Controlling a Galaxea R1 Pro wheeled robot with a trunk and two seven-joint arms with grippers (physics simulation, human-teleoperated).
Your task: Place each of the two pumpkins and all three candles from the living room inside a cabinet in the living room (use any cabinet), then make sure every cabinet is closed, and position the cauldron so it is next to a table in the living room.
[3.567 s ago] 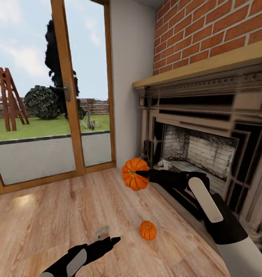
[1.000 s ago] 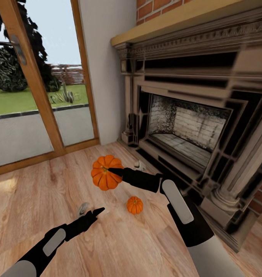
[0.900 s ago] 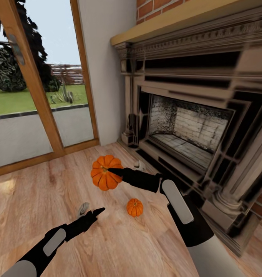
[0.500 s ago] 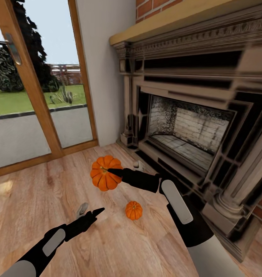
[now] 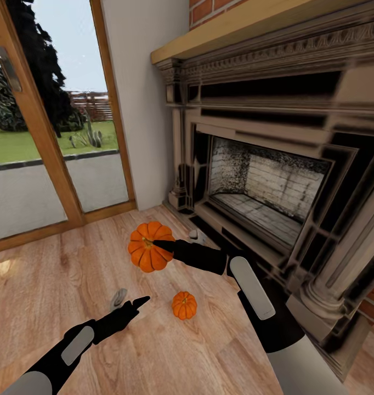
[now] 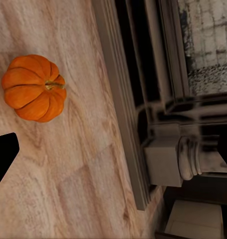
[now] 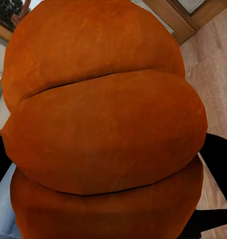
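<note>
Before the fireplace (image 5: pixel 275 181), right gripper (image 5: pixel 155 242) clamps 1 pumpkin (image 5: pixel 148 253). Second pumpkin (image 5: pixel 184 305) on floor nearby. Left gripper (image 5: pixel 137 302): grip state unclear.

Matt, ribbed orange pumpkins (image 5: pixel 148 254) (image 5: pixel 183 305); smooth light wood-plank floor (image 5: pixel 55 285) with soft sheen; rough red brick wall (image 5: pixel 209 7) at top; black glossy arms.

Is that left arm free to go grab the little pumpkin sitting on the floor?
Probably yes. The left gripper hangs just above the wood floor beside the small pumpkin, bare boards between them. The right gripper is busy holding the other pumpkin higher up, out of the way.
</note>
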